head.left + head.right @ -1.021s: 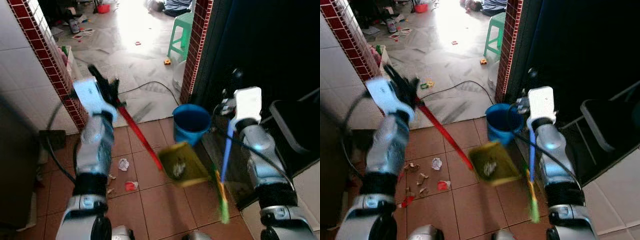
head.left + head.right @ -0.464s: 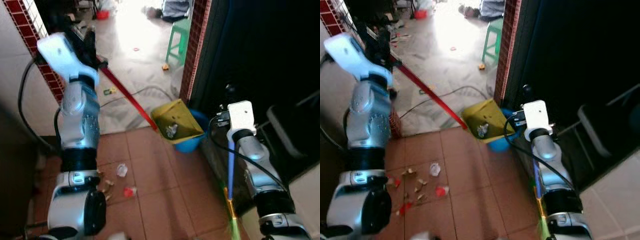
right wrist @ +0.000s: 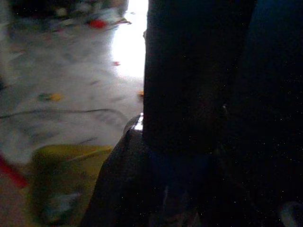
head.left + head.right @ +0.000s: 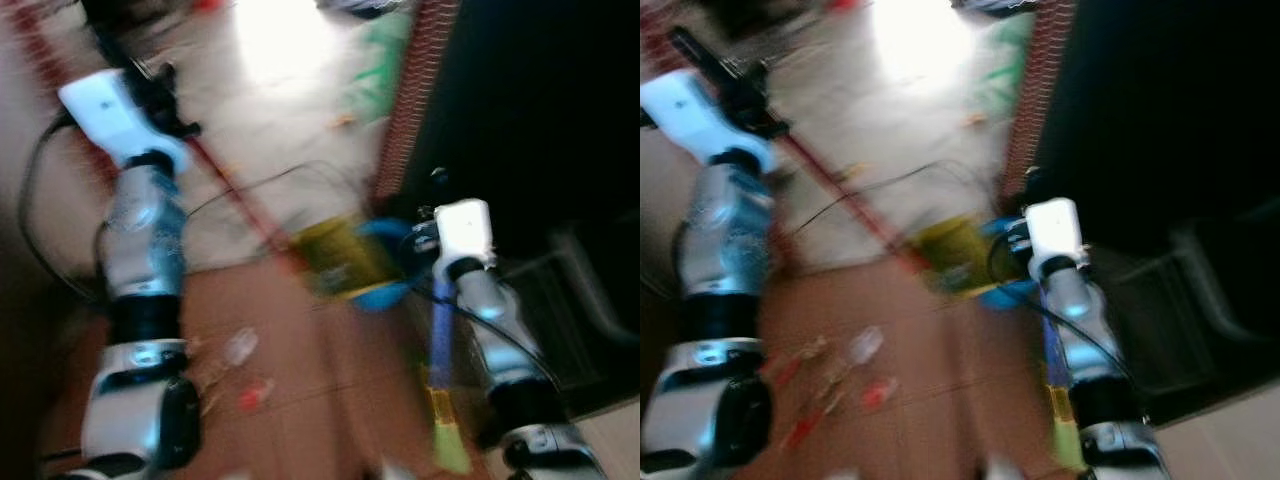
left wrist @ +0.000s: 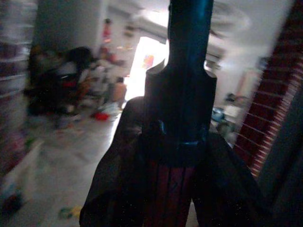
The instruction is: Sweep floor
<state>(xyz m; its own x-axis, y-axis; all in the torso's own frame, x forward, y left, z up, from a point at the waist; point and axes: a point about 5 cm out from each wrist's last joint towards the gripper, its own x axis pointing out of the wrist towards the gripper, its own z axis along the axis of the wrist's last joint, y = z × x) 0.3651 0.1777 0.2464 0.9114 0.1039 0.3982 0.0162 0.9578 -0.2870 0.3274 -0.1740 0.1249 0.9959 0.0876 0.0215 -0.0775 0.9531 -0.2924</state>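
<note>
Left gripper (image 4: pixel 160 85): squeezes the red handle (image 4: pixel 235 195) — dustpan (image 4: pixel 335 255) hangs over the bucket (image 4: pixel 385 290).
Right gripper (image 4: pixel 437 215): grips the broom (image 4: pixel 440 370) — brush points down.

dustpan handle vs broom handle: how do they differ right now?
Colour: the dustpan handle is red, the broom handle blue.
Pose: the dustpan handle slants from the raised left gripper down to the yellow dustpan at the blue bucket; the broom handle hangs near vertical below the right gripper.
Shared: each is long, thin and held by one gripper.
</note>
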